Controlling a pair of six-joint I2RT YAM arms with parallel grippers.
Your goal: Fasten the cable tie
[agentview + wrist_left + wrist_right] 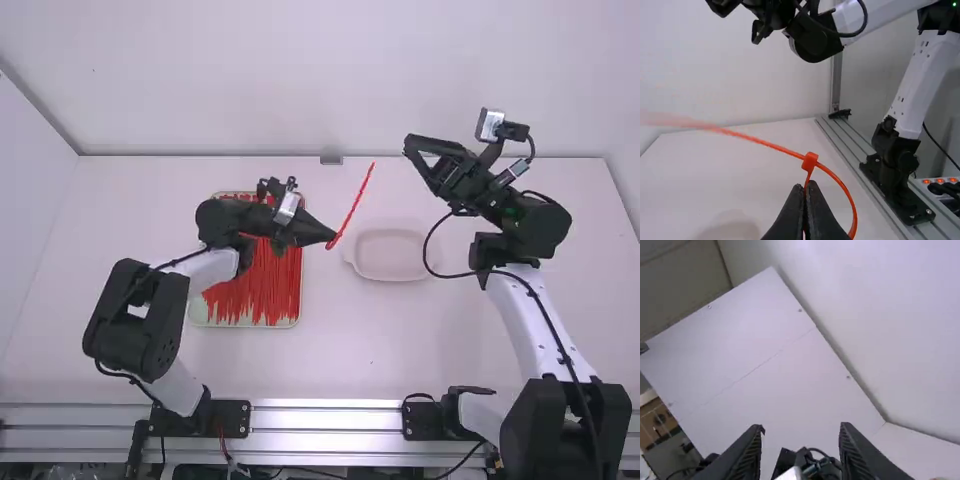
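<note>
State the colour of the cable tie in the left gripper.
Orange-red cable tie, clearest in the left wrist view, pinched by the left gripper.

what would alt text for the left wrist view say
The left gripper is shut on a red cable tie right by its head, its tail stretching away over the white table. The right arm stands beyond, on a metal rail.

L pincer (805, 186) pinched tight, arm fwd | R pincer (801, 426) spread wide, arm raised
</note>
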